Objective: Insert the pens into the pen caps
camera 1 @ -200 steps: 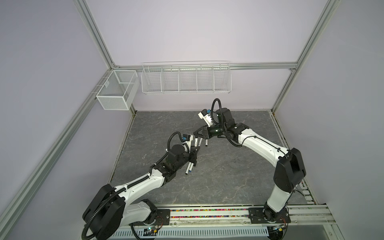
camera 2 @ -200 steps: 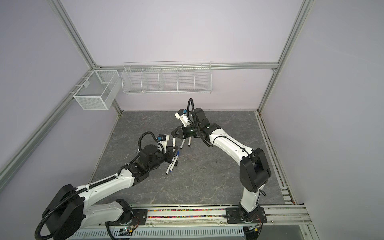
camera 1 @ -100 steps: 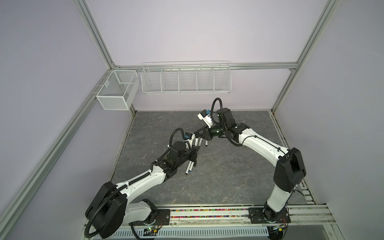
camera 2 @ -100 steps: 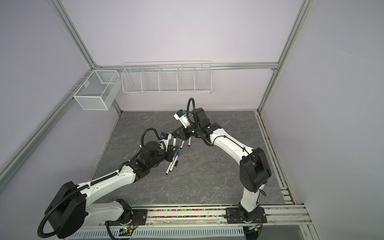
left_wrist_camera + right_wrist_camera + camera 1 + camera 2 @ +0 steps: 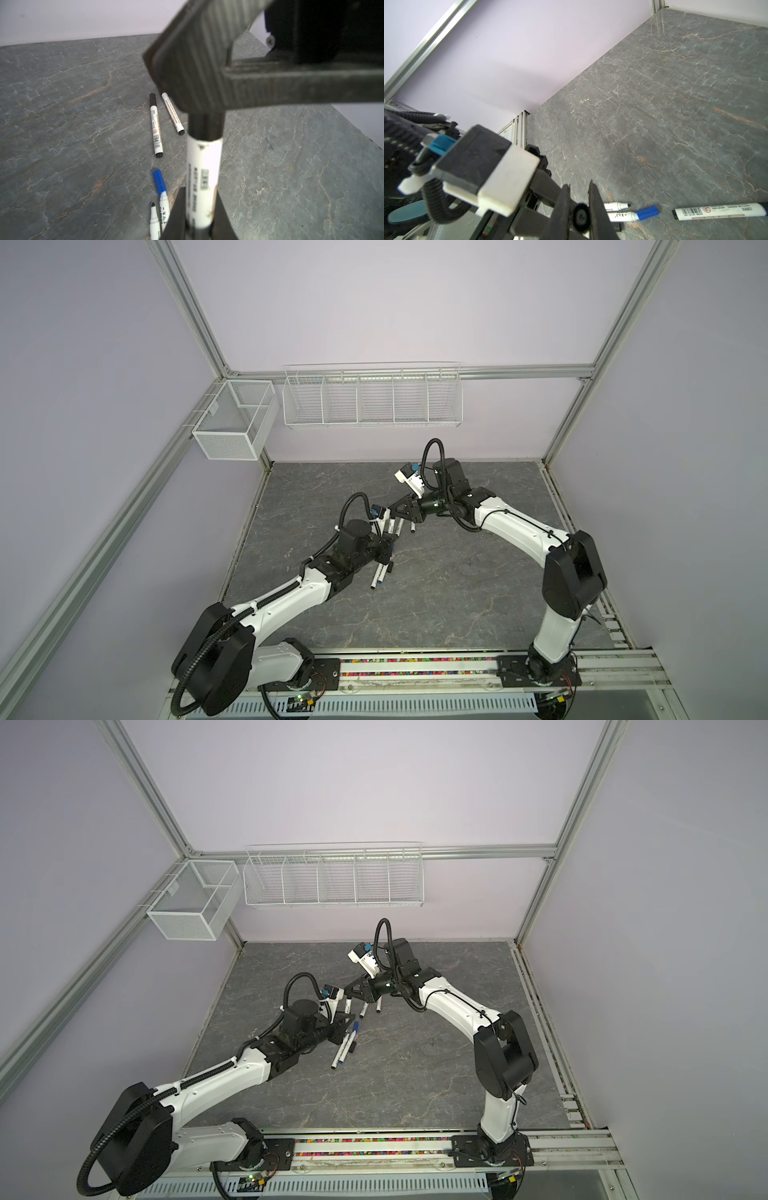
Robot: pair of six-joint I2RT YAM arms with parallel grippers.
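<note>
Pen [image 5: 203, 166], pinched by left end effector [image 5: 199, 209], lies coaxial with the cap [image 5: 205, 126] pinched by right end effector [image 5: 579, 193].

My left arm [image 5: 286, 601] and right arm [image 5: 511, 526] wear white shells between black joints. A black ribbed cable [image 5: 430, 199] loops to each wrist camera [image 5: 409, 481], white-faced with a blue plug [image 5: 443, 143]. My right claw [image 5: 579, 187] is black, finely ridged plastic. Dark dots along my shells look like screws, though they are too small to be sure.
</note>
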